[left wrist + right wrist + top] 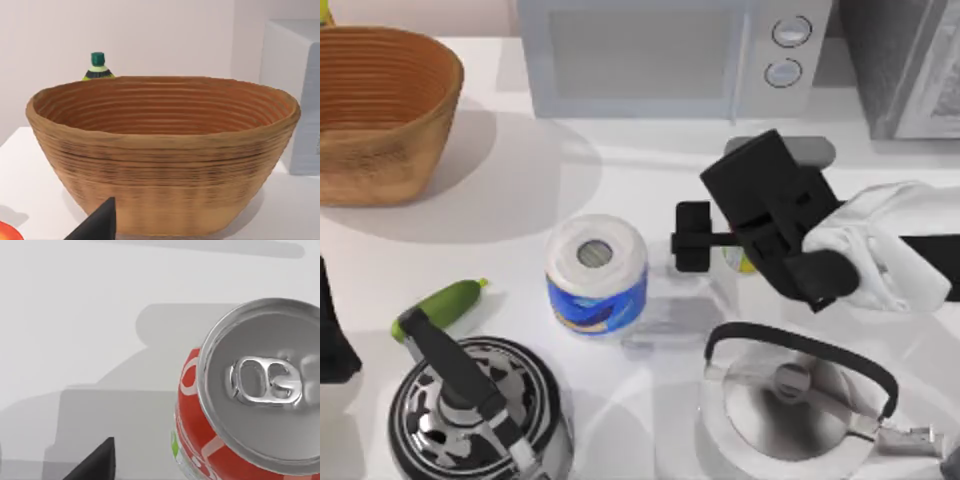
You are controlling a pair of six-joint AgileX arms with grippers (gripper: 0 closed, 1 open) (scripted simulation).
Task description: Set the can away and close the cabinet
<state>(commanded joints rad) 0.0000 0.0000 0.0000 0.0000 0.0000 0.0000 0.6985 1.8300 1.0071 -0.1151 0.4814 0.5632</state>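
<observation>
Can (235, 405) is seen upright on the desk (620, 170), right of centre, mostly hidden in the top view under the right gripper (705, 240); a yellow-green sliver (735, 262) is visible there just beside the black fingers. Right wrist view gives what the top view lacks: silver lid with pull tab, red label with white lettering, green lower edge, and the can close under the camera, with one dark fingertip (97, 462) off to its side and apart from it. Contact is not shown, so the can is judged not yet grasped; whether the right gripper is released or clenched cannot be told.

Progress is judged early: the can is not lifted, not stowed, and no cabinet closing is done. Grasp, carry, placement and shutting are all left.

Around the can, seen from above: white-and-blue paper roll (597, 270) to its left, silver kettle (800, 400) near the front edge, black patterned kettle (470, 410) at front left, a green cucumber-like item (440, 308) beside it, a microwave (670, 55) at the back, a wicker basket (380, 110) at back left.

Left arm is parked at the far left edge; its gripper (97, 225) state cannot be told. Left wrist view adds the basket's (160, 150) side and empty inside, plus a green-capped bottle (98, 67) behind it, which the top view barely shows.
</observation>
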